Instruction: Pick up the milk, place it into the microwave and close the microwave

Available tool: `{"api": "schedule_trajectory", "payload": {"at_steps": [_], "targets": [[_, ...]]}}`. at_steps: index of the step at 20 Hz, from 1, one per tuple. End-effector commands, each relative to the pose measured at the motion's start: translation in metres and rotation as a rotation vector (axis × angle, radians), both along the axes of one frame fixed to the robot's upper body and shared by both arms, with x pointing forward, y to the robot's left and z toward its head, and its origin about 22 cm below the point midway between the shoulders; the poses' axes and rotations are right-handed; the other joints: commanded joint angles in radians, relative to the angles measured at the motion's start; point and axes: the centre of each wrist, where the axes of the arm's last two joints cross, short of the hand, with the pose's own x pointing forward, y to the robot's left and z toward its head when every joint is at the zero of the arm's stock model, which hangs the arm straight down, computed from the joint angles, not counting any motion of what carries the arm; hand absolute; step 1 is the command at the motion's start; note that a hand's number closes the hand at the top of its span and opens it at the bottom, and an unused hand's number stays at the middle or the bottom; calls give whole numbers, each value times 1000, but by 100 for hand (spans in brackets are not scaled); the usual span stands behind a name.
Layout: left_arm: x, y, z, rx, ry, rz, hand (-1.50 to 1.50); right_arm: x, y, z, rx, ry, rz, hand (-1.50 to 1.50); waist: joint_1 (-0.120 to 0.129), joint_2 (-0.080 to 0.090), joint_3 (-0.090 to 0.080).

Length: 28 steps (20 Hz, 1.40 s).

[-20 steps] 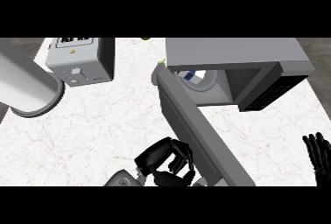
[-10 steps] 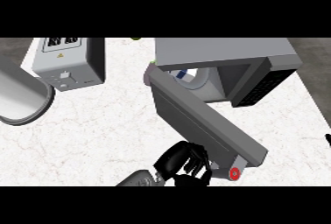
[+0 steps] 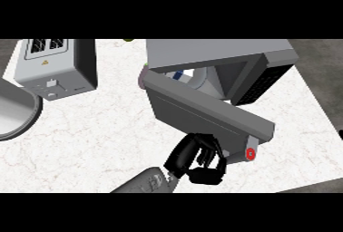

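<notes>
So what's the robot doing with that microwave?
The robot's left hand is at the outside of the microwave door, near the door's free end. The door is partly open, swung out over the counter. The milk is already inside; a bit of it shows through the gap. Closing the door looks like the step that's left.
</notes>
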Motion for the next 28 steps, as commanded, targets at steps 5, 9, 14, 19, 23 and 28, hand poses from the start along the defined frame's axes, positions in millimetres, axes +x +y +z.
{"api": "schedule_trajectory", "payload": {"at_steps": [5, 9, 14, 19, 23, 28], "targets": [[25, -8, 33, -203, -47, 132, 150, 6, 2, 23, -2, -17, 90, -150, -53, 14, -3], [40, -8, 39, -221, -32, 161, 150, 11, -4, 35, -25, -25, 116, -150, -82, 26, -2], [67, -7, 55, -238, -31, 230, 150, 15, -5, 42, -26, -17, 140, -150, -101, 36, 1], [85, -6, 65, -260, -21, 268, 150, 21, -9, 54, -52, -24, 150, -150, -116, 47, 1], [97, -6, 76, -321, -36, 281, 150, 24, -14, 57, -44, -22, 138, -150, -129, 54, 2], [102, -6, 77, -342, -45, 281, 150, 32, -20, 71, -53, -41, 135, -150, -122, 56, 2]]}}
